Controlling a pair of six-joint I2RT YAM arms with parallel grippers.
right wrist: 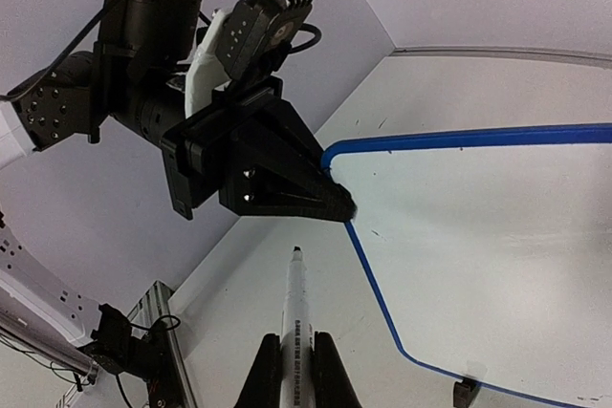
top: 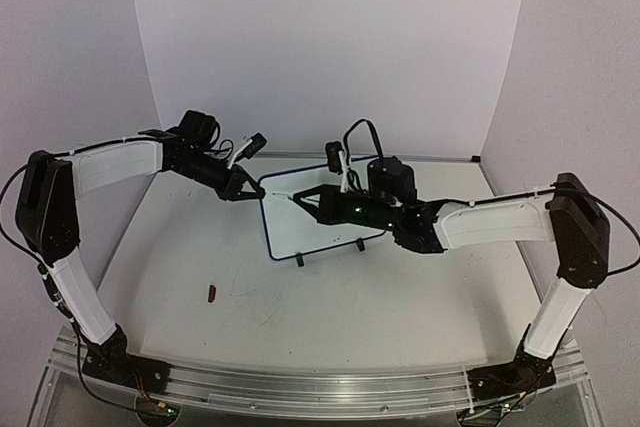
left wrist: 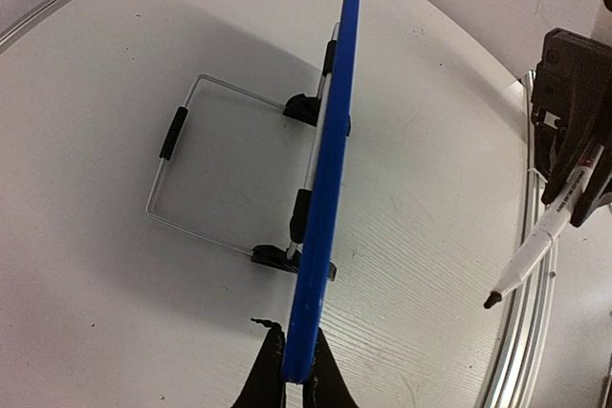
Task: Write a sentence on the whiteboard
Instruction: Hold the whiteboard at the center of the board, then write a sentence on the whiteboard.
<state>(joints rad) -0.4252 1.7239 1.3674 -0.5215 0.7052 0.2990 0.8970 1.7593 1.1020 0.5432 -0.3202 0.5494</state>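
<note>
The whiteboard [top: 300,232] stands upright on its wire stand [left wrist: 191,169] in the middle of the table, its blue rim [left wrist: 330,160] seen edge-on in the left wrist view. My left gripper [left wrist: 296,360] is shut on the board's upper left corner [right wrist: 335,155]. My right gripper [right wrist: 298,370] is shut on a white marker [right wrist: 296,312]. The marker's dark tip points at the board's left side and stands a little off its face. The board's face [right wrist: 497,236] is white with a few small specks; the sentence is not in view.
A small dark red piece [top: 211,294] lies on the table at the front left. An aluminium rail [top: 320,387] runs along the near edge. White walls close in the back and both sides.
</note>
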